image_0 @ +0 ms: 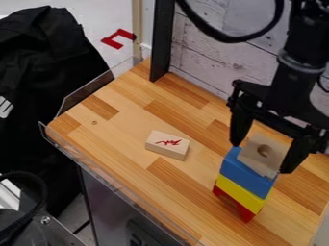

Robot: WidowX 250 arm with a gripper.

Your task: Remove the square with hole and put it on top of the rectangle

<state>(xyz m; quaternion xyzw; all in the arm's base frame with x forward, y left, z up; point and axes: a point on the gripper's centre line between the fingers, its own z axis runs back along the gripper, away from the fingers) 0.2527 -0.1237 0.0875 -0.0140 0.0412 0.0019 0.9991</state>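
"How does your gripper (263, 156) stand?"

"You have it spread, coming down from the upper right of the camera view, with one finger on each side of the pale square block with the hole (259, 162). The finger nearer the right edge of the view looks to be against the block's side, though from this slant you can't be sure of contact on either side."

"And what is the square block resting on?"

"On top of your stack, set a little askew on the blue block (240, 173). Under that you have the yellow block (240, 193), then the red block (247, 215) at the bottom, on the wooden desk (125, 120)."

"Where's the rectangle?"

"The rectangular wooden block (166, 145) lies on the desk, left of your stack in the view and well apart from it (you'll know it by the red marks on its top face)."

"What else stands around you?"

"A clear guard (56, 138) runs along the desk's edge, and a black post (162, 43) rises at the far side, in front of the planked wall (206, 55). You also have a black cable (234, 38) looping down by the arm, and dark cloth (55, 62) beyond the desk on the left."
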